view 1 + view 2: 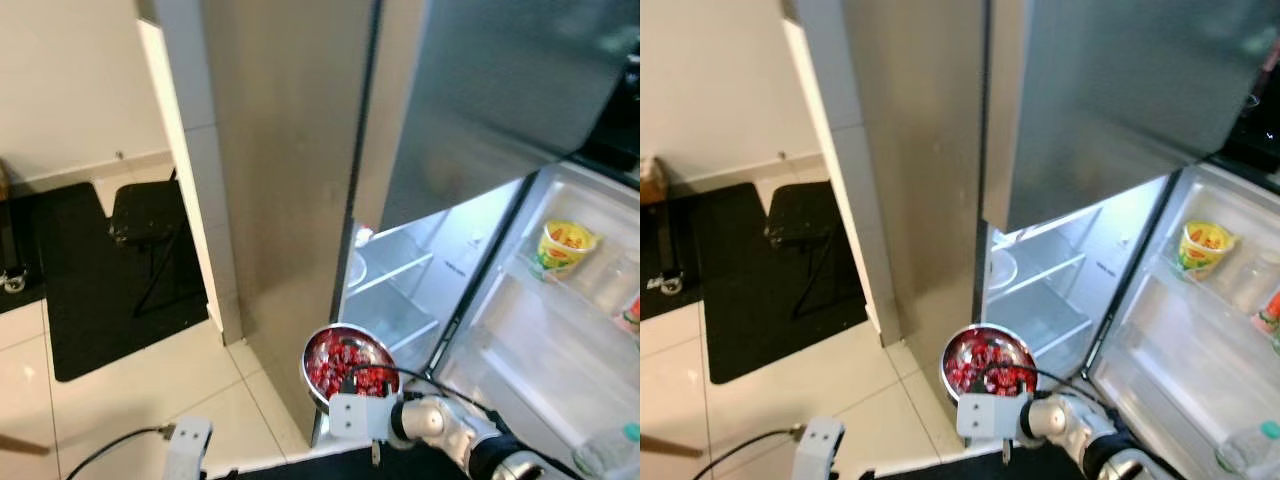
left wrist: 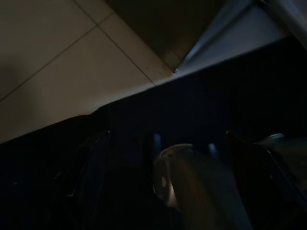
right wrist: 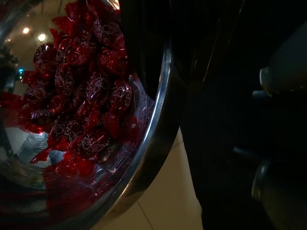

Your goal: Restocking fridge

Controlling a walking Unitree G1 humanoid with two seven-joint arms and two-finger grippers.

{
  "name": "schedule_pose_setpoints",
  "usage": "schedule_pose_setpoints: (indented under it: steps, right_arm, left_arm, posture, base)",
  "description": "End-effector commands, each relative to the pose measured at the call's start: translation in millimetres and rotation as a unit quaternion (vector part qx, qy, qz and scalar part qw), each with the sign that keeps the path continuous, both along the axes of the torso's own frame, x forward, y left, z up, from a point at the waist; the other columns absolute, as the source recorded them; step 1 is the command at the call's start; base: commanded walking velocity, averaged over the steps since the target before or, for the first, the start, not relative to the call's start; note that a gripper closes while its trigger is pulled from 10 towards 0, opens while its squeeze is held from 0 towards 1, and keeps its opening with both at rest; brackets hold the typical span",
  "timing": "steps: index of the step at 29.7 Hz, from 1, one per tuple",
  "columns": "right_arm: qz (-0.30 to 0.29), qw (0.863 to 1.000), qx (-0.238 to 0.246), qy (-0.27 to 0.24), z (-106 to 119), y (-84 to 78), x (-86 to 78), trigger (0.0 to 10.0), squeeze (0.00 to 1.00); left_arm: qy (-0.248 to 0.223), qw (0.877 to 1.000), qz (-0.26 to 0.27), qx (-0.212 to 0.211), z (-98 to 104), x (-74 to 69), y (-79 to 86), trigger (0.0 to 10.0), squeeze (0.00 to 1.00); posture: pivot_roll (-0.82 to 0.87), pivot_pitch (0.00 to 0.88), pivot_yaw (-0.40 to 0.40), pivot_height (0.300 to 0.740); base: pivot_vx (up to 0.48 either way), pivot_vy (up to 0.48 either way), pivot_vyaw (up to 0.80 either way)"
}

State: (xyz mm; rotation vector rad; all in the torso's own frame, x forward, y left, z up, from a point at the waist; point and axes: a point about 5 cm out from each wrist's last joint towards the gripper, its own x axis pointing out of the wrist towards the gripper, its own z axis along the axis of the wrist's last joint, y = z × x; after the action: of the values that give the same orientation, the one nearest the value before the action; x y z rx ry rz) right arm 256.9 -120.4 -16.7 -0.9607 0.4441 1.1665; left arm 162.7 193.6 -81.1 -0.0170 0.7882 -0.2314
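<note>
One steel bowl (image 1: 346, 363) sits level with its mouth up, being round it has no long axis to speak of. It is held just outside the fridge (image 1: 300, 180), low down and in front of the open lower compartment. Inside the bowl is a heap of red wrapped sweets (image 3: 81, 96), too many and too piled to count. The right gripper (image 1: 352, 385) holds the bowl at its near rim, its black fingers (image 3: 144, 43) clamped over the edge, one finger reaching inside above the sweets.

Within the fridge, two white shelves (image 1: 395, 260) show in the lower compartment, with one pale dish (image 1: 998, 268) on the upper of them. The open fridge door (image 1: 560, 330) stands to the right of the bowl, and one yellow tub (image 1: 562, 246) stands in its top rack.

The left gripper (image 1: 185, 445) hangs low, left of the fridge, over the floor tiles; whether its fingers are parted or closed I cannot tell.

One black stool (image 1: 145, 215) stands on one dark mat (image 1: 90, 290), well left of the fridge.
</note>
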Motion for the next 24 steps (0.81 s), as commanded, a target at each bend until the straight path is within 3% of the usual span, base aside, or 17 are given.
schedule_pose_setpoints:
  steps: [1, 14, 24]
  right_arm:
    - [0.002, 1.000, 0.011, -0.020, 8.4, 3.9, 7.8, 10.0, 0.00]
    - [0.017, 1.000, -0.005, -0.024, 7.8, 0.1, 6.5, 10.0, 0.00]
    - [0.018, 0.999, -0.007, -0.036, 10.7, -0.5, 9.4, 10.0, 0.00]
  left_arm:
    - [0.002, 1.000, 0.000, -0.002, -0.2, 0.5, -1.4, 10.0, 0.00]
    - [0.010, 1.000, -0.008, -0.014, -1.4, -0.4, -5.6, 10.0, 0.00]
    - [0.014, 1.000, -0.009, -0.025, -1.6, 0.3, -8.6, 10.0, 0.00]
  posture:
    - [-0.03, 0.000, -0.032, 0.740]
    - [-0.03, 0.000, -0.036, 0.740]
    - [-0.04, 0.000, -0.040, 0.740]
  base:
    - [0.000, 0.000, 0.77]
    - [0.000, 0.000, 0.74]
    - [0.000, -0.456, 0.00]
